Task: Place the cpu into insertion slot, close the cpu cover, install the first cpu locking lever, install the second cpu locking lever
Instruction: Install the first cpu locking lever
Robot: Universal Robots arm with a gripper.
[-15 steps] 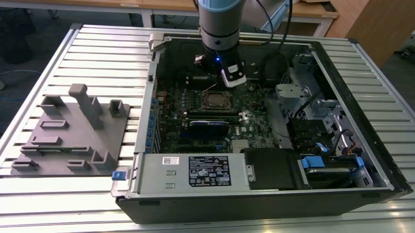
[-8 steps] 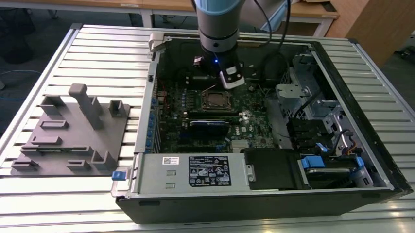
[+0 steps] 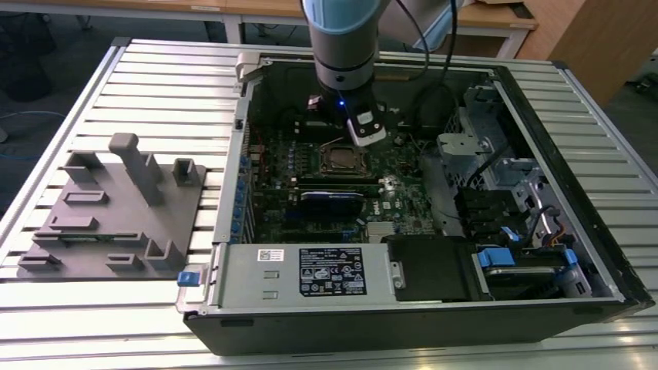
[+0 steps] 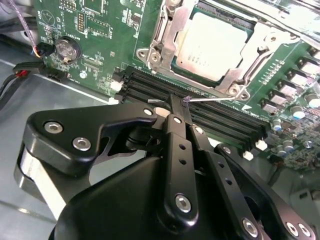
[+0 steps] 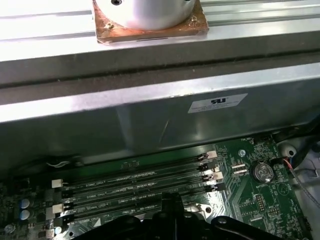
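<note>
Cpu (image 4: 212, 42) seated, cpu cover (image 4: 167, 37) down; both levers judged outstanding.
In the second wrist view, centre frame, the end effector (image 4: 178, 106), fingers closed together, touches a locking lever (image 4: 215, 98) tip just below the cover.

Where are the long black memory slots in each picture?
Exterior view: memory slots beside the insertion slot.
Second wrist view: memory slots between the gripper and the cpu.
First wrist view: memory slots between the gripper and the metal case wall.
Shared landmark: the gripper.
</note>
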